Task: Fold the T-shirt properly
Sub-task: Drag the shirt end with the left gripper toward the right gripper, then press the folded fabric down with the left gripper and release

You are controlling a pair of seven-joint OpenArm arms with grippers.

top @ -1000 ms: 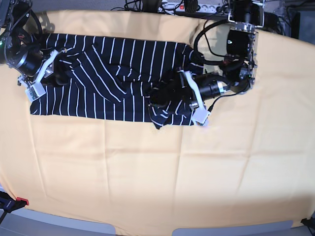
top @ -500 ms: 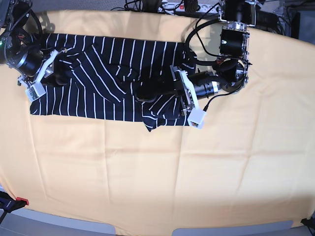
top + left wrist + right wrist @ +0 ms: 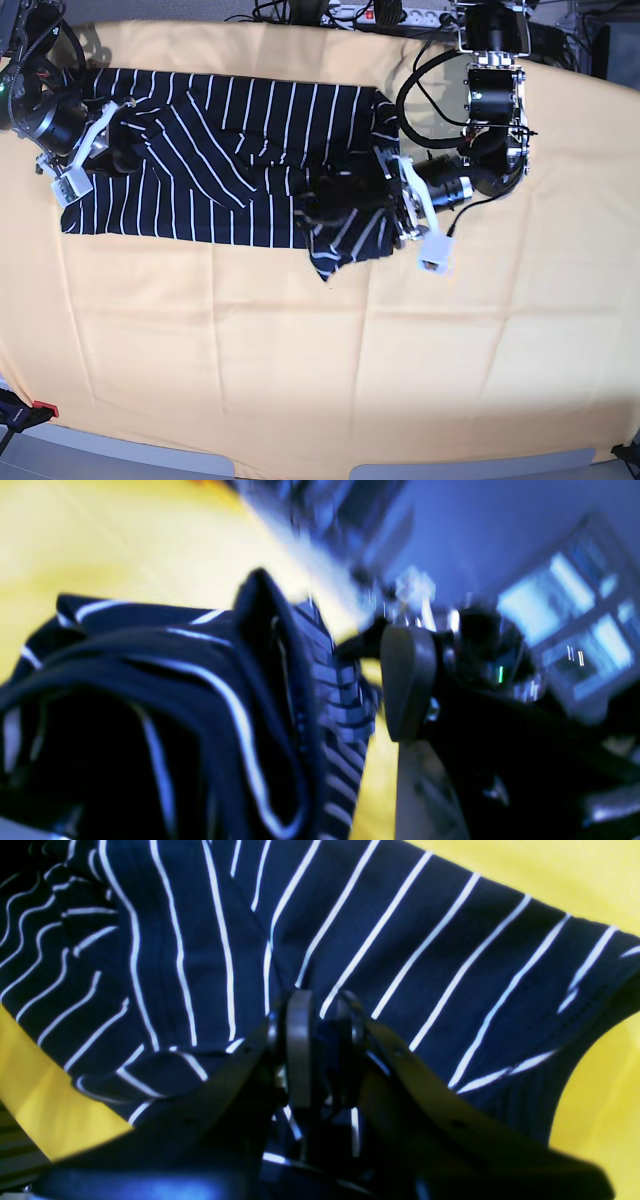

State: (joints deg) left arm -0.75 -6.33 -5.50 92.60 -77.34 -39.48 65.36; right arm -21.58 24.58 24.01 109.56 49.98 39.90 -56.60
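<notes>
While the cloth [image 3: 300,340] is covering the whole table, the shirt [image 3: 220,150] is lying as a long band across the upper left and upper middle of the base view, most likely so that both arms can be working its two ends at once. Its left part is resting fairly flat, whereas its right end is bunching into a dark heap with a loose corner trailing toward the lower middle of the band. That heap, judging by its lie, is a part being brought over for a fold that is not yet finished.

At the left edge of the base view, the right gripper [image 3: 320,1040] is pinching a fold of the shirt, its jaws standing narrowly apart with fabric between them; it appears to be anchoring that end. Right of centre, the left gripper [image 3: 415,210] is hovering over the heap with its jaws spread wide. Its wrist view is blurred, showing rumpled fabric just beside one finger [image 3: 407,680], and nothing is visibly clamped.

Navy with thin white stripes, the shirt is looking soft and limp, and the stripes are running straight on the flat part but bending sharply across the creases.
</notes>
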